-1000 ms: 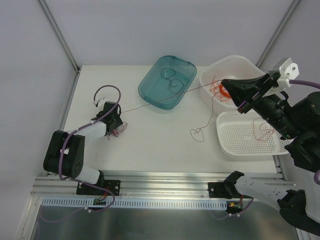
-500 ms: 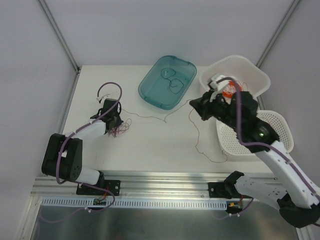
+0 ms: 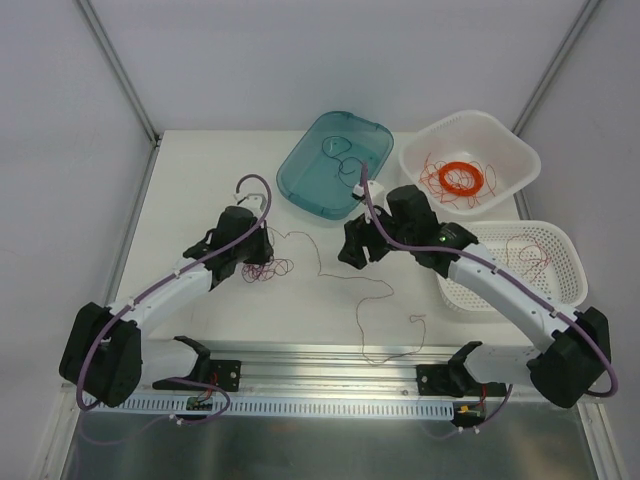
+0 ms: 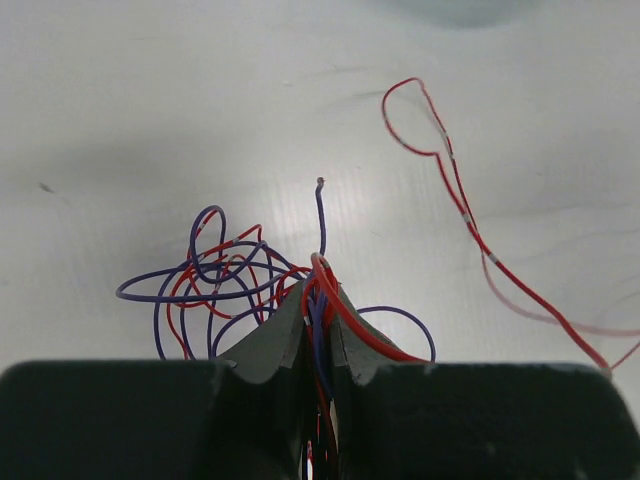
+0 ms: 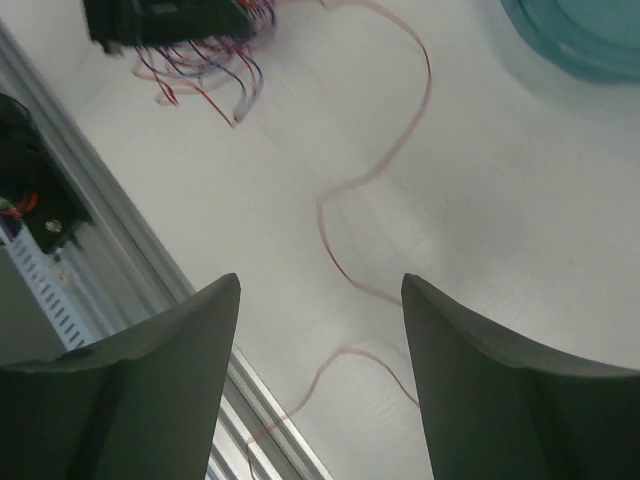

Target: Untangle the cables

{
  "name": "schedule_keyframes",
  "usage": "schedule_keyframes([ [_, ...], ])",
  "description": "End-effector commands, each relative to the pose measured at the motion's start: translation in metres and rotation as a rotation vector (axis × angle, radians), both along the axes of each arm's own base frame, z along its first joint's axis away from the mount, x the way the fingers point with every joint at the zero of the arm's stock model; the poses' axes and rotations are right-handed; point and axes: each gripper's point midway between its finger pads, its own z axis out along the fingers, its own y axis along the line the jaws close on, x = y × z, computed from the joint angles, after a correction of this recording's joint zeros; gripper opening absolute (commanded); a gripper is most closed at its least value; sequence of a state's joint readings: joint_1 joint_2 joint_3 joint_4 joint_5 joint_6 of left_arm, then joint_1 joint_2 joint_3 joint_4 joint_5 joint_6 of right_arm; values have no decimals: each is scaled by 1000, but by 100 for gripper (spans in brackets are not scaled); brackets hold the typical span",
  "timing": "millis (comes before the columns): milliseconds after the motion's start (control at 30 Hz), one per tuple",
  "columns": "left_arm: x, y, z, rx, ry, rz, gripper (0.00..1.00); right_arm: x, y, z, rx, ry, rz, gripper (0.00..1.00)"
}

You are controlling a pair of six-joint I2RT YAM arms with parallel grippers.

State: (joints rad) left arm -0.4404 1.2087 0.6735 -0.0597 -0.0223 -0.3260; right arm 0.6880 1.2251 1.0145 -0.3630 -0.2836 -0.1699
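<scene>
The cables [image 3: 271,268] are a small wad of thin red and blue-black wires on the white table, left of centre. My left gripper [image 3: 257,252] is shut on one side of the wad. In the left wrist view, several strands of the cables [image 4: 210,285] run up between the closed pads of the left gripper [image 4: 318,296]. One long red wire [image 3: 372,300] trails slack from the wad across the table toward the front rail. My right gripper [image 3: 352,250] hovers above it, open and empty. In the right wrist view the red wire [image 5: 372,176] lies below the right gripper [image 5: 320,285].
A teal tray [image 3: 310,165] with a couple of dark wires stands behind the centre. A white basket [image 3: 505,135] at the back right holds an orange ring coil [image 3: 462,178]. A second white basket [image 3: 560,285] holds thin red wires. An aluminium rail [image 3: 320,358] borders the front.
The right arm swung from the baskets to mid-table, opened and let go of the long red wire, now slack. The left gripper shut on the wad and moved right.
</scene>
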Motion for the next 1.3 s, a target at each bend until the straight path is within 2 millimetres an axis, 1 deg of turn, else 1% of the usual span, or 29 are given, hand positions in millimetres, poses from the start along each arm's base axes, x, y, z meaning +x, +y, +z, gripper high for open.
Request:
schedule_keyframes([
  [0,-19,-27,14,-61,-21,-182,0,10,48,60,208,-95,159,70],
  [33,-20,-29,18,-71,-27,-196,0,8,57,64,240,-84,199,70],
  [100,-24,-36,25,-85,-44,-235,0,12,73,78,295,-113,241,70],
  [133,-28,-41,27,-97,-42,-263,0,12,82,70,299,-88,268,70],
  [167,-30,-42,31,-103,-53,-277,0,14,88,71,308,-89,284,70],
  [200,-31,-45,33,-110,-54,-289,1,16,96,77,323,-101,305,70],
  [233,-33,-48,35,-119,-54,-303,1,12,104,71,326,-78,340,71],
  [333,-36,-52,39,-128,-55,-326,1,8,121,78,356,-82,389,71],
  [367,-38,-55,41,-136,-56,-337,1,9,127,72,353,-67,400,71],
  [433,-40,-57,41,-139,-52,-344,1,5,138,72,365,-59,437,70],
  [467,-40,-58,43,-144,-52,-346,1,6,141,65,359,-38,441,70],
  [500,-41,-58,43,-147,-49,-347,1,2,145,63,362,-21,454,69],
  [567,-41,-59,44,-151,-50,-348,1,5,152,64,384,-28,462,68],
  [600,-41,-61,46,-152,-53,-353,1,5,155,58,380,-9,464,67],
  [633,-42,-61,46,-153,-52,-354,1,6,157,58,381,-7,468,64],
  [733,-42,-63,49,-156,-59,-359,1,6,161,48,377,26,477,58],
  [767,-42,-63,49,-157,-56,-359,1,6,162,49,380,25,481,55],
  [800,-43,-63,49,-156,-57,-361,1,7,163,45,375,35,481,51],
  [833,-43,-63,49,-156,-59,-361,1,6,164,44,375,38,485,37],
  [867,-44,-63,47,-155,-54,-363,1,6,164,44,375,39,485,29],
  [900,-45,-62,46,-153,-53,-362,2,7,163,45,375,38,483,12],
  [933,-44,-61,44,-148,-51,-354,4,6,162,48,378,33,485,5],
  [967,-45,-59,39,-140,-42,-348,12,5,160,49,373,33,485,1],
  [1067,-45,-53,25,-110,-17,-319,19,7,152,62,376,-1,471,1],
  [1100,-44,-51,21,-104,-8,-302,28,10,145,60,365,13,451,1],
  [1133,-43,-51,16,-104,4,-288,31,11,142,63,367,7,443,1],
  [1167,-42,-47,9,-93,11,-266,33,14,136,68,368,-3,430,1],
  [1233,-37,-47,3,-101,4,-240,36,14,131,74,369,-11,421,1],
  [1267,-41,-46,-5,-103,26,-228,36,15,128,79,372,-20,416,1],
])
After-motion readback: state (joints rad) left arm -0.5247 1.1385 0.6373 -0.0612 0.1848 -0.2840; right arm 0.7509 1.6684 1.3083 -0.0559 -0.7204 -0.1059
